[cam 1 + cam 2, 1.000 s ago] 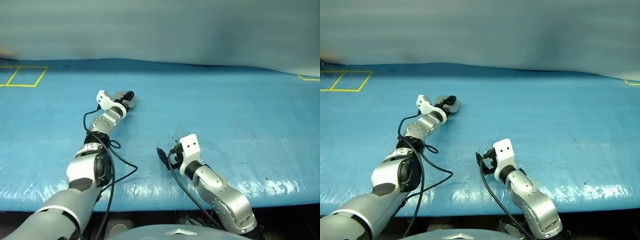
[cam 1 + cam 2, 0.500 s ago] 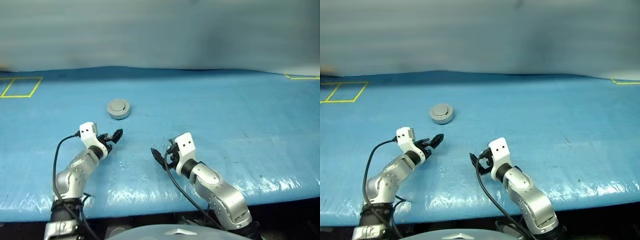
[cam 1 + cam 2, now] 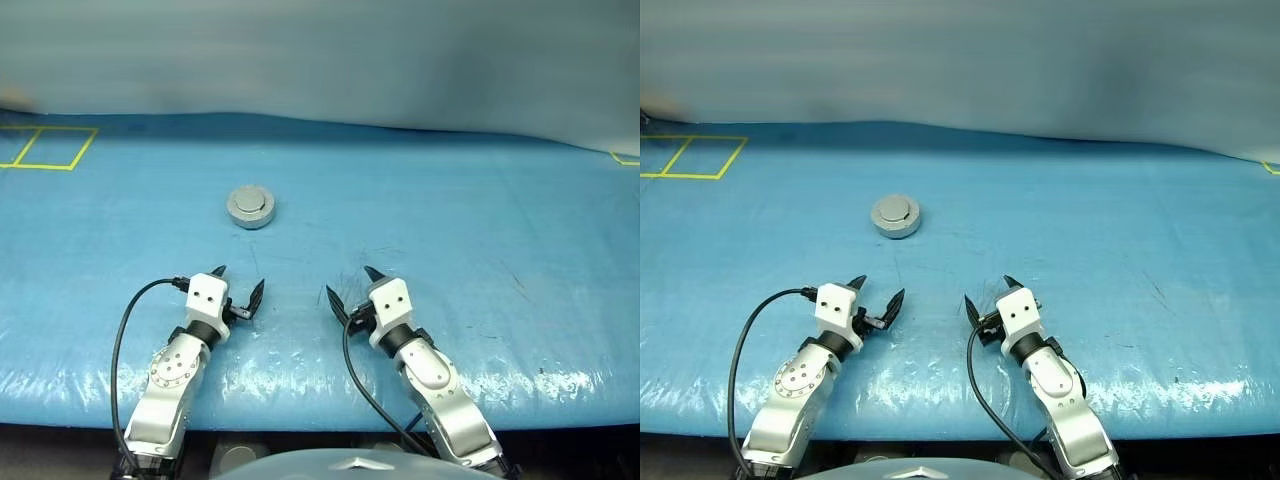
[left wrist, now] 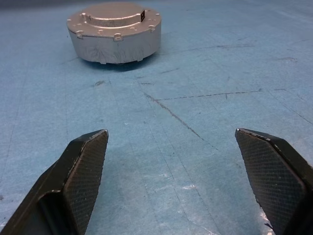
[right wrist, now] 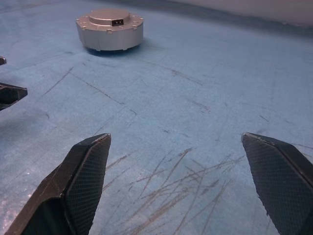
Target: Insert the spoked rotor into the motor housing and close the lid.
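With the lid (image 3: 250, 202) seen shut on the motor housing (image 4: 115, 45), well apart from the left tool (image 3: 240, 288) and right tool (image 3: 350, 286), both released and empty, an unseated lid could be left unnoticed.

Spoked rotor hidden under closed lid (image 4: 113, 19)

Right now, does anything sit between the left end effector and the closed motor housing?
Nothing visible does. Bare blue table lies between the open left end effector and the motor housing, whose lid is shut.
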